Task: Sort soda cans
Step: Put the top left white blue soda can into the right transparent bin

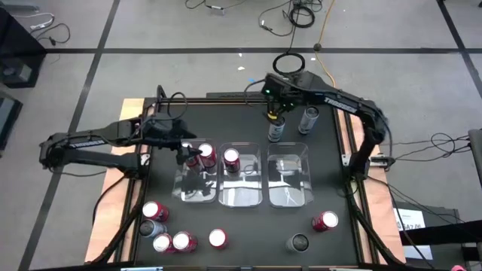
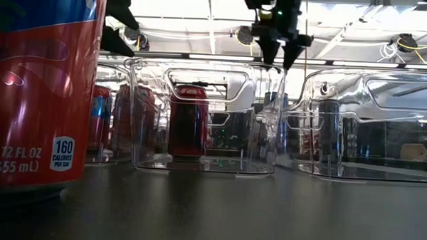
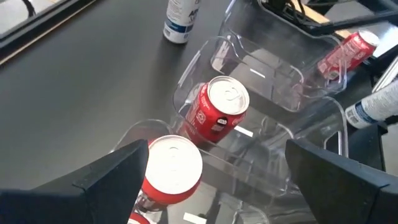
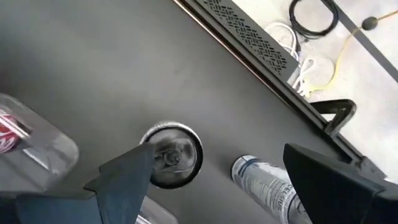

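Right wrist view: I'm hovering the right gripper [image 4: 214, 177], fingers spread, above a rigid, slick grey aluminium can [image 4: 171, 155]; gripping its mid-wall should suit.

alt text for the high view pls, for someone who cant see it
Seen from above, three clear bins sit mid-table, the left one holding two red cans and the middle one holding one. The open left gripper hovers at the left bin; the open right gripper hangs over a grey can behind the bins. More red and grey cans stand loose along the near edge.
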Motion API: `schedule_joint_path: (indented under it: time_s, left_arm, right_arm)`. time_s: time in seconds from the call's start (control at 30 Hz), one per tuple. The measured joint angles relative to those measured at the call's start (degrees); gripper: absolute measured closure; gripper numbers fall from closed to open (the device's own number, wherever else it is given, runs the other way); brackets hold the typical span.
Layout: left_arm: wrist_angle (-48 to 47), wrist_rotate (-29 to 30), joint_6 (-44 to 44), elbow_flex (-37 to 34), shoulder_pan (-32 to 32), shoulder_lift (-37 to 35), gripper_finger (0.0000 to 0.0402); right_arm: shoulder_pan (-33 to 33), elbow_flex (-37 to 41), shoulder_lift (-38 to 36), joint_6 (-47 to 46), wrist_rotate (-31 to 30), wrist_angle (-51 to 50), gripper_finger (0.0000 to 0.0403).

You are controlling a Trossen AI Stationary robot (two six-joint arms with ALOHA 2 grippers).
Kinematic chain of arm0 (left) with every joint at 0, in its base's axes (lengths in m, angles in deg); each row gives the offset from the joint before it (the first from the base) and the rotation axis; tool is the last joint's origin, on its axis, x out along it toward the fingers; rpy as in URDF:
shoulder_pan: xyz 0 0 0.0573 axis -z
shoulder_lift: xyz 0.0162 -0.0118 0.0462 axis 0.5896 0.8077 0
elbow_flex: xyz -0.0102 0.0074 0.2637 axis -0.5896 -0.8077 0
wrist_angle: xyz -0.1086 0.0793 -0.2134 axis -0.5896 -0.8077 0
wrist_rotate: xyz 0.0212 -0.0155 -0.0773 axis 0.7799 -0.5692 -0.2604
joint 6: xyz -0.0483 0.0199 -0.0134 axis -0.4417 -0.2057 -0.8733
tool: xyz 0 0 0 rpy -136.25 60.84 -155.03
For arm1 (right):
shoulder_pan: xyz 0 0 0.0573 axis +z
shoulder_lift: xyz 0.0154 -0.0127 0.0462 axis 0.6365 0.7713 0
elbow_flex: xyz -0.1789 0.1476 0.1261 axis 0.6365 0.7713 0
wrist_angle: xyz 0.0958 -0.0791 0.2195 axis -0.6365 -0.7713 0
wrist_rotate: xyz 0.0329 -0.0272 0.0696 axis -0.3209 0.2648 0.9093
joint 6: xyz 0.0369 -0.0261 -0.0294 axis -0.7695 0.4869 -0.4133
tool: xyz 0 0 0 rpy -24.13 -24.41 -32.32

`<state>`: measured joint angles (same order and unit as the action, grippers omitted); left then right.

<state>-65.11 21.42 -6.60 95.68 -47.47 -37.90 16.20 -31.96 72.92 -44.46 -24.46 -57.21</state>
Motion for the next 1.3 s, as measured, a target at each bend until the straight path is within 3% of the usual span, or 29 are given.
schedule_joint_path:
  time_s: [0.1,0.23,0.33,1.3]
  left_arm:
    - [-0.11,1.18,-1.66,0.0,1.35,0.06,0.0017]
    - [-0.09,2.59,-4.33,0.0,2.82,0.06,0.0017]
    - [-0.07,3.36,-4.59,0.0,3.57,0.04,0.0017]
    - [2.25,4.37,-4.61,0.0,3.62,0.04,0.0017]
  right_arm:
    - [0.02,9.9,-6.63,0.52,0.82,6.99,0.0053]
    - [-0.35,23.02,-15.72,-1.23,6.34,19.78,0.0053]
    - [-0.33,27.76,-19.59,-3.82,7.23,27.81,0.0053]
    - [-0.35,28.54,-5.77,-3.36,8.93,27.3,0.0053]
